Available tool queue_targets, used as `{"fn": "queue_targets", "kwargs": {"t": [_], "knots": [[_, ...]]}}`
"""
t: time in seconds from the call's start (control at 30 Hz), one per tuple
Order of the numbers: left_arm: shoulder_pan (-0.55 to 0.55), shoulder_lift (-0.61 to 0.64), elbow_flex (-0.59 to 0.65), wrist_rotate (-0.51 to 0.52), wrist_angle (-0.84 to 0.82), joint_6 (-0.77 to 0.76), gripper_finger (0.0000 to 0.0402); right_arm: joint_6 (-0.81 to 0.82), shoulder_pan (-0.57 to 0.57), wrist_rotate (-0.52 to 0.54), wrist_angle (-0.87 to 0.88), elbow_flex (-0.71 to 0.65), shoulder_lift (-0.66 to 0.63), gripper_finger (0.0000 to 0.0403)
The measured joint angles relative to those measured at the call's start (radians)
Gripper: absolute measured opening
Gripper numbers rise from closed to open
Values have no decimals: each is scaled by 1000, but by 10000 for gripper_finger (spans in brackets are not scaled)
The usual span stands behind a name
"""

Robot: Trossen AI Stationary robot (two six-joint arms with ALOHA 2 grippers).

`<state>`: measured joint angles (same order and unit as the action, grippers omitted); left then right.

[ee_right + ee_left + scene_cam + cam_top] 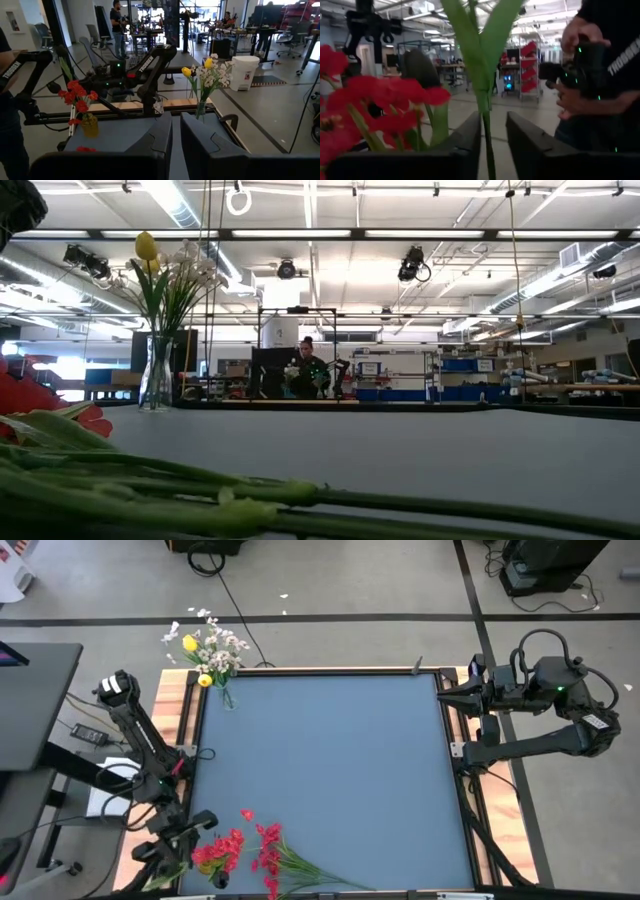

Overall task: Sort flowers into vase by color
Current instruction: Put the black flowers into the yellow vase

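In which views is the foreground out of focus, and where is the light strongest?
Low view: the green stems nearest the lens are blurred, and ceiling strip lights glare brightest. Left wrist view: the red blossoms and stem between the left gripper fingers are soft.

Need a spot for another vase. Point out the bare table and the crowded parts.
Bare: the whole blue table middle, from the glass vase at one corner across to the right pincer. Crowded: the corner by the left pincer, where red flowers and loose stems lie.
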<state>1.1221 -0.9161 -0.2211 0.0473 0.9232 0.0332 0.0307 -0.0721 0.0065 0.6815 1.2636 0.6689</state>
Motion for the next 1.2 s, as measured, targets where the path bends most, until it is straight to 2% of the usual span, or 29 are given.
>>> {"fn": "queue_targets", "kwargs": {"t": [0.17, 0.27, 0.4, 0.6, 0.7, 1.0, 1.2], "knots": [[0, 12, 0, 7, 17, -6, 175, 0, 0, 0, 0, 0, 0, 48], [0, 14, 0, 7, 16, -3, 207, 0, 0, 0, 0, 0, 0, 48], [0, 14, 0, 7, 11, 0, 225, 0, 0, 0, 0, 0, 0, 48], [0, 14, 0, 11, 2, 12, 225, 0, 0, 0, 0, 0, 0, 48], [0, 16, 0, 67, 2, 16, 208, 0, 0, 0, 0, 0, 0, 48], [0, 62, 0, 123, -26, 65, 117, 0, 0, 0, 0, 0, 0, 48], [0, 115, 0, 128, -87, 88, 22, 0, 0, 0, 0, 0, 0, 48]]}}
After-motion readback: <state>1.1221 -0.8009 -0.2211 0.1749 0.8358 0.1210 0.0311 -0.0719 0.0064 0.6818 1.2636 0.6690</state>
